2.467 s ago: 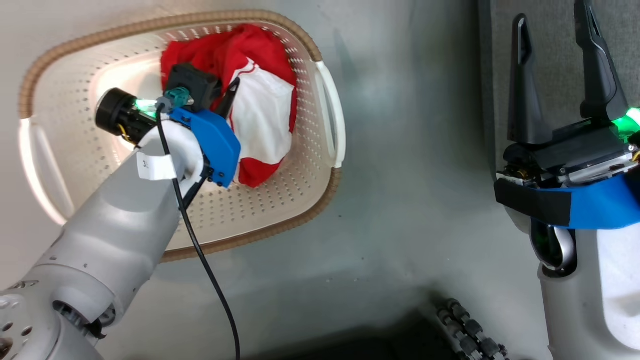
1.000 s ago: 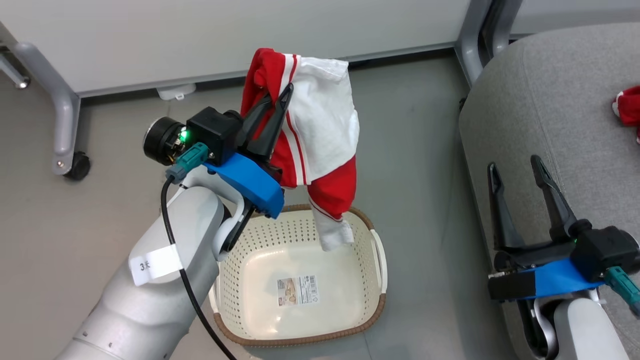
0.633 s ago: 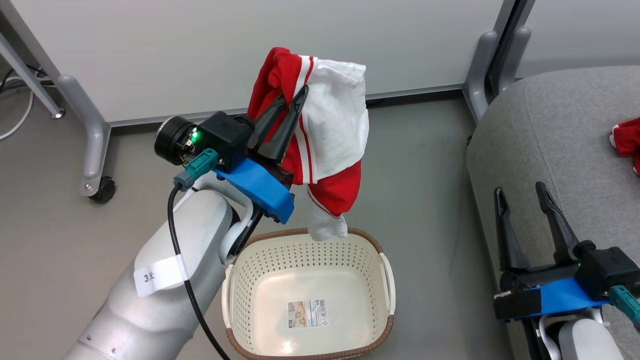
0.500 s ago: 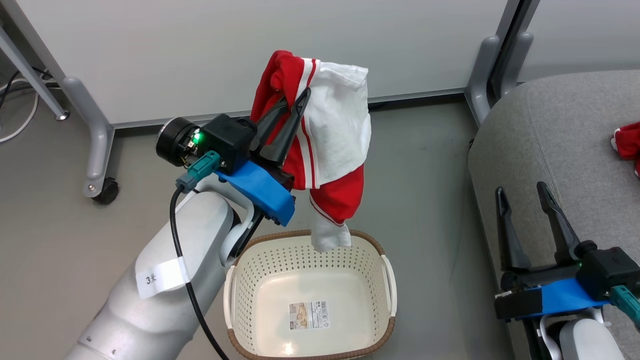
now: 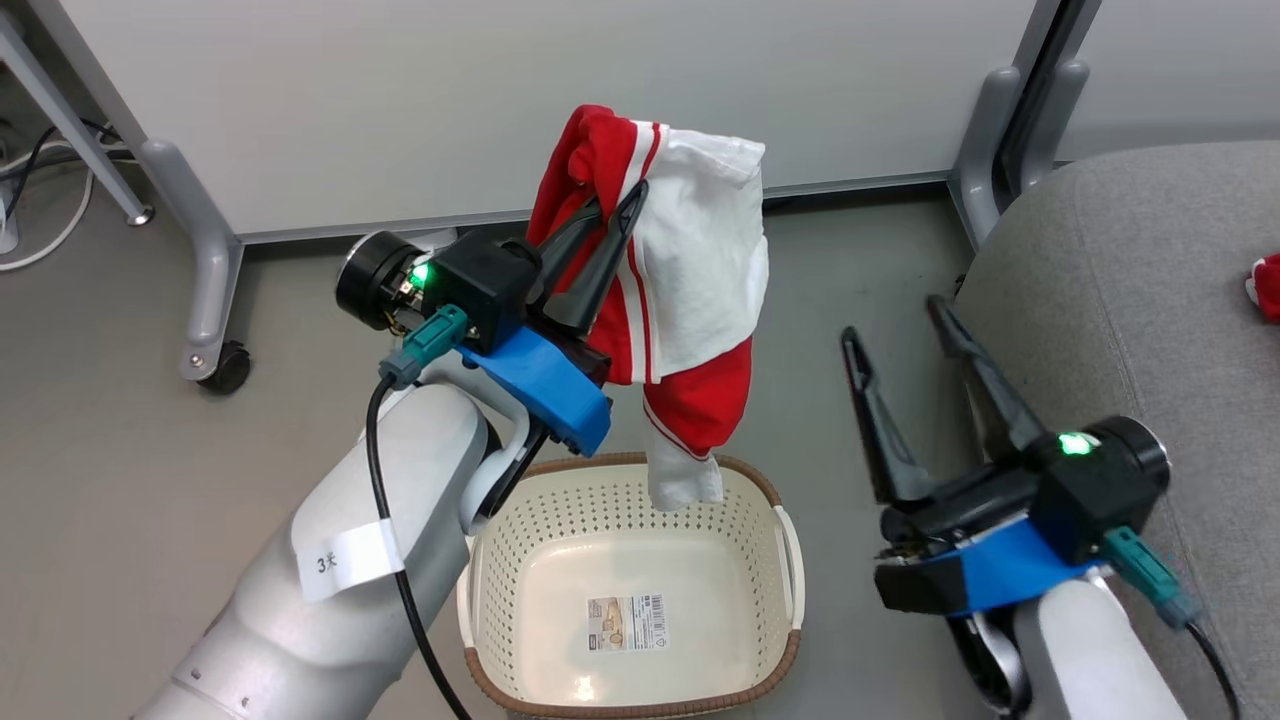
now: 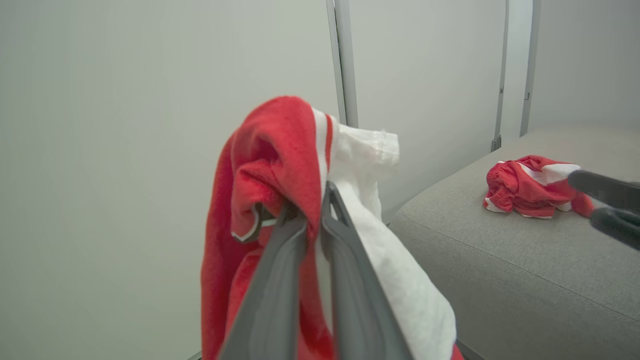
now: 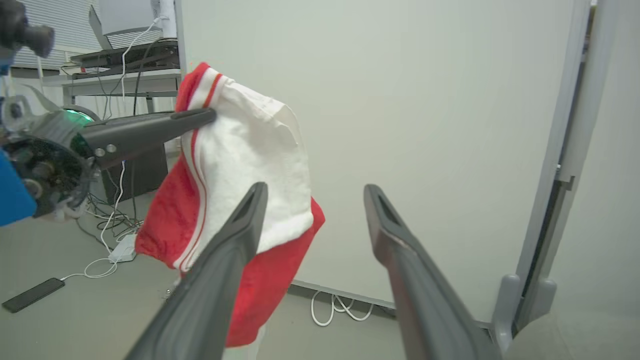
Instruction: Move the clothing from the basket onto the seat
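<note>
The clothing (image 5: 700,260) is clamped in the left end effector (image 5: 620,195) above the basket (image 5: 520,560); the right end effector (image 5: 892,318) is spread apart. A forearm tag (image 5: 345,560) is marked "3"; the basket's sticker (image 5: 626,622) is unreadable. Another garment (image 6: 530,187) is seen on the seat (image 6: 500,260) in the left wrist view.

R pincer (image 5: 893,318) swung off seat (image 5: 1120,260) twd lifted clothing (image 5: 700,250).

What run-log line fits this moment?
left end effector: shut on garment | right end effector: open | basket: empty | seat: another garment
</note>
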### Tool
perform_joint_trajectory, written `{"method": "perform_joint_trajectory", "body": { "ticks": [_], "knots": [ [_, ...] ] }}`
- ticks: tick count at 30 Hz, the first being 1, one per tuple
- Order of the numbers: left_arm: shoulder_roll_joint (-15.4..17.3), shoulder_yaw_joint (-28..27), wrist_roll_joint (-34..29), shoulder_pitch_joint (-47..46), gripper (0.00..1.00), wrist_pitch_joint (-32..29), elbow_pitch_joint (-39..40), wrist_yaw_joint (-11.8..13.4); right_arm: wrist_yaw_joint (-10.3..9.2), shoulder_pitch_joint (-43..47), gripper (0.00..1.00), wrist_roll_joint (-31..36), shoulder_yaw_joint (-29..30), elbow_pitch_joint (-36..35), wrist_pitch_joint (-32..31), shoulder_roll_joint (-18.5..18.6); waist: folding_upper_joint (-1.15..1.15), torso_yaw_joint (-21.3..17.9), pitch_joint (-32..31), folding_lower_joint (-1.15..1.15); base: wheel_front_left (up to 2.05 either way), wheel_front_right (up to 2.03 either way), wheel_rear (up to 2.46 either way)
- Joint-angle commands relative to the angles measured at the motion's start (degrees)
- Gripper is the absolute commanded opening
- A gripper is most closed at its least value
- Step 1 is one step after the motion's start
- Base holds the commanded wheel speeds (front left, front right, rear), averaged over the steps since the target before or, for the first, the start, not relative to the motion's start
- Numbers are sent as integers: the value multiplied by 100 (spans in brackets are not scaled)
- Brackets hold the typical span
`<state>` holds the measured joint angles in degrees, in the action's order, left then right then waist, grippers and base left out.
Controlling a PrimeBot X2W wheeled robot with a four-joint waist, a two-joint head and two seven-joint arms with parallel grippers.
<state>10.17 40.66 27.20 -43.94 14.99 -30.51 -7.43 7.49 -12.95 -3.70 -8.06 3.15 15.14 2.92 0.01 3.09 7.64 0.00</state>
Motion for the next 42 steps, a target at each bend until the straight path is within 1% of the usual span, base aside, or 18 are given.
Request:
{"method": "perform_joint_trajectory", "body": {
  "ticks": [1, 5, 9, 15, 16, 17, 19, 21, 27, 30, 31, 32, 35, 42],
  "knots": [
    [-35, 15, -25, -99, 0, 29, 38, -6, 1, -245, 100, 65, -246, 17, 0, -3, -1, 28, 37, 0, 0, 0, 0],
    [-90, 73, -53, -168, 0, 29, 68, -6, 1, -719, 100, 106, -741, 215, 0, -2, -1, 103, 132, 0, 0, 0, 0],
    [-143, 142, -66, -252, 0, 28, 132, -6, 1, -1206, 100, 228, -1016, 561, 0, 1, -1, 204, 266, 0, 0, 0, 0],
    [-231, 215, -132, -342, 0, 29, 248, -6, 1, -1838, 100, 395, -1113, 1181, 0, 1, -1, 378, 461, 0, 0, 0, 0],
    [-231, 215, -132, -342, 0, 29, 248, -6, 1, -1838, 100, 395, -1113, 1181, 0, 1, -1, 378, 461, 0, 0, 0, 0],
    [-271, 242, -152, -351, 0, 28, 285, -6, 1, -2008, 100, 497, -1129, 1457, 0, 1, -1, 437, 515, 0, 0, 0, 0],
    [-304, 276, -159, -358, 0, 29, 323, -6, 1, -2171, 100, 587, -1151, 1724, 0, 1, -1, 491, 563, 0, 0, 0, 0],
    [-324, 293, -155, -366, 0, 28, 336, -6, 1, -2234, 100, 587, -1162, 1810, 1, 1, -1, 513, 585, 0, 0, 0, 0],
    [-438, 380, -130, -411, 0, 29, 520, -6, 1, -2497, 100, 687, -1168, 2394, 0, 1, -1, 609, 654, 0, 0, 0, 0],
    [-469, 423, -120, -416, 0, 29, 602, -6, 1, -2572, 100, 569, -1157, 2549, 0, 1, -1, 636, 662, 0, 0, 0, 0],
    [-473, 436, -121, -420, 0, 29, 619, -6, 1, -2587, 91, 512, -1155, 2613, 0, 1, -1, 643, 662, 0, 0, 0, 0],
    [-478, 446, -121, -419, 0, 29, 635, -6, 1, -2598, 0, 450, -1162, 2641, 0, 1, -1, 649, 659, 0, 0, 0, 0],
    [-484, 457, -120, -425, 0, 29, 666, -6, 1, -2659, 0, 286, -1201, 2622, 0, 1, -1, 657, 661, 0, 0, 0, 0],
    [-455, 416, -156, -387, 0, 29, 666, -6, 1, -2631, 0, 140, -1229, 2647, 0, 1, -1, 643, 640, 0, 0, 0, 0]
  ]
}}
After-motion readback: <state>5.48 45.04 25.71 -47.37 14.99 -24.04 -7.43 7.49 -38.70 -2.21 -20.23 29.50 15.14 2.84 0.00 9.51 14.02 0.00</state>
